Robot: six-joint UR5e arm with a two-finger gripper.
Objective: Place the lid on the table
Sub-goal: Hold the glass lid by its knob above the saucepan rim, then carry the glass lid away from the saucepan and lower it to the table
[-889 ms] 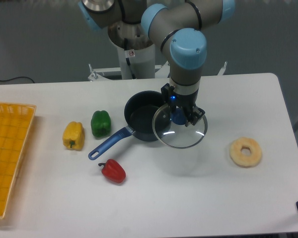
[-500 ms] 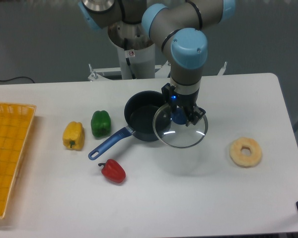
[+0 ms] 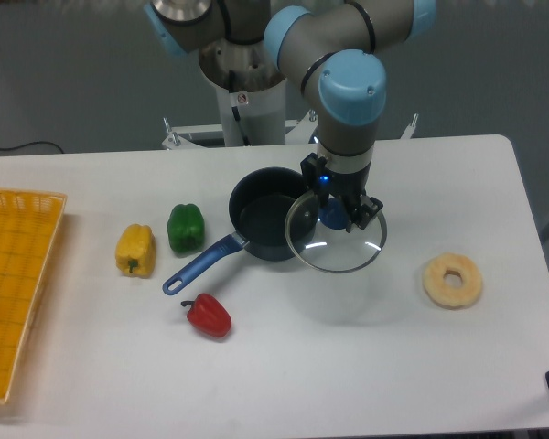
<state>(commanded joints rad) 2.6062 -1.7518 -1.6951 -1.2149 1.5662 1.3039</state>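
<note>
Camera view from the front shows the gripper point(image 3: 339, 207) clenched on the blue knob of the lid point(image 3: 336, 243), which hangs in the air just to the right of the dark blue saucepan point(image 3: 266, 225), its left edge overlapping the pan's rim from this angle and a faint shadow lying on the table point(image 3: 366, 366) below it. One risk, as I judge it, is the lid's near edge clipping the saucepan rim if it comes down too soon — the two look very close. Another is a drop from height: glass on a hard top could crack or skid, so the release should wait until the metal rim rests flat. The white tabletop is smooth and matte, with open space between the pan and the ring-shaped pastry point(image 3: 453, 280) on the right. On the left sit a green pepper point(image 3: 186, 227), a yellow pepper point(image 3: 135, 249), a red pepper point(image 3: 209, 315) and a yellow mesh tray point(image 3: 18, 274) — behind, a plain grey wall
</note>
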